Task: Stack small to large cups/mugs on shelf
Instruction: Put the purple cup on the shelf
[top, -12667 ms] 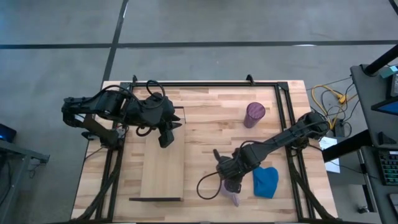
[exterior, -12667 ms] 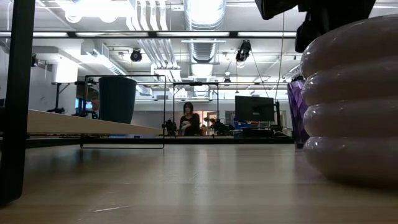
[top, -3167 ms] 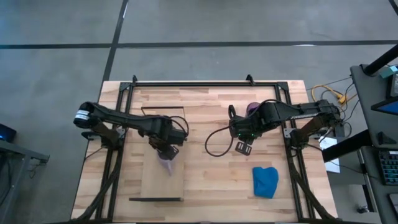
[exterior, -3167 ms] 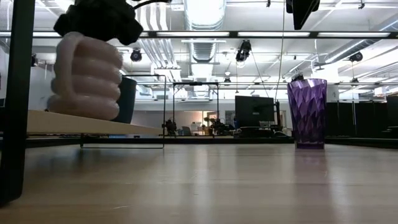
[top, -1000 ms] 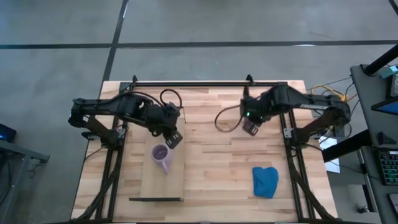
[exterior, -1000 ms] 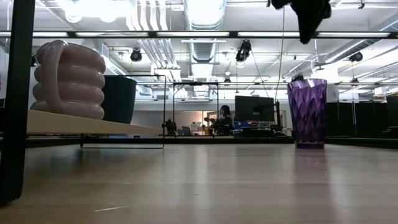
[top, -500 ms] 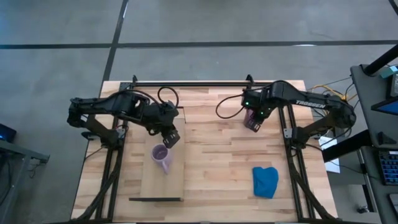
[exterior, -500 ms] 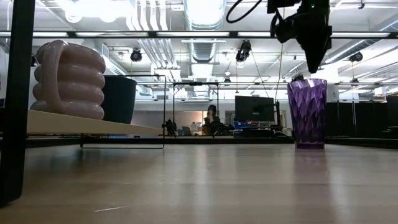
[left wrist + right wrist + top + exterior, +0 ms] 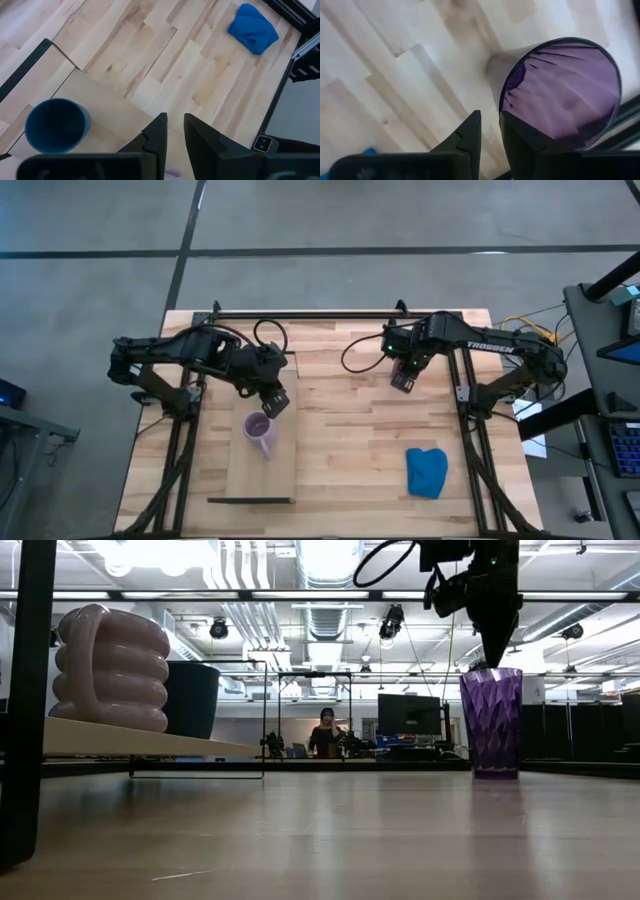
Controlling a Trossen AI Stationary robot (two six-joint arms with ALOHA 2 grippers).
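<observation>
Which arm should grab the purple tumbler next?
Right. The right gripper hangs directly over the tumbler, jaws straddling its rim. The left gripper sits over the shelf by the mug, far from the tumbler.

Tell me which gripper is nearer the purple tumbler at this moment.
The right gripper: it hangs just above the purple tumbler, one finger inside the rim and one outside. The left gripper is across the table over the shelf, beside the lilac mug.
</observation>
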